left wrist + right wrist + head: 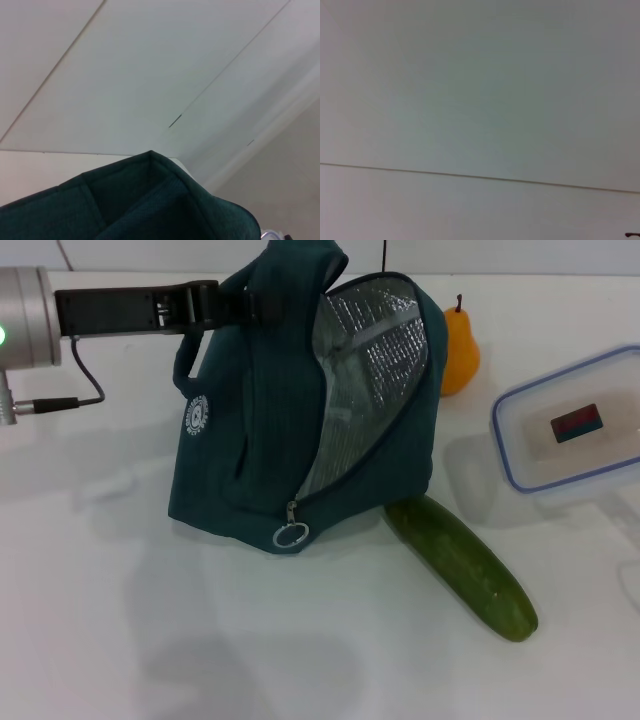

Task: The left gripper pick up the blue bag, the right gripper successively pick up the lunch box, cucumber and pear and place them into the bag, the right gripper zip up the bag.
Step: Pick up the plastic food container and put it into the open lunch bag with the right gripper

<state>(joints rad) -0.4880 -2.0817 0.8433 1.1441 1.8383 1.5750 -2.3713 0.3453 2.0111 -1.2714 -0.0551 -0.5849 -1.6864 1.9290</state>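
White tabletop [150,640], black left gripper [262,302] upper left clamped on dark teal fabric bag's [250,440] top, green cucumber [465,565], orange pear [460,350], clear lunch box [565,425] at right.

At the centre of the head view, the blue bag [260,440] is dark teal with a quilted silver foil lining, a round white logo and a silver ring pull. At lower right, the cucumber [462,566] is dark green, faintly speckled. At upper right, the pear [459,350] is orange-yellow. At the right edge, the lunch box [570,420] is clear with a blue rim and a pink-and-teal sticker.
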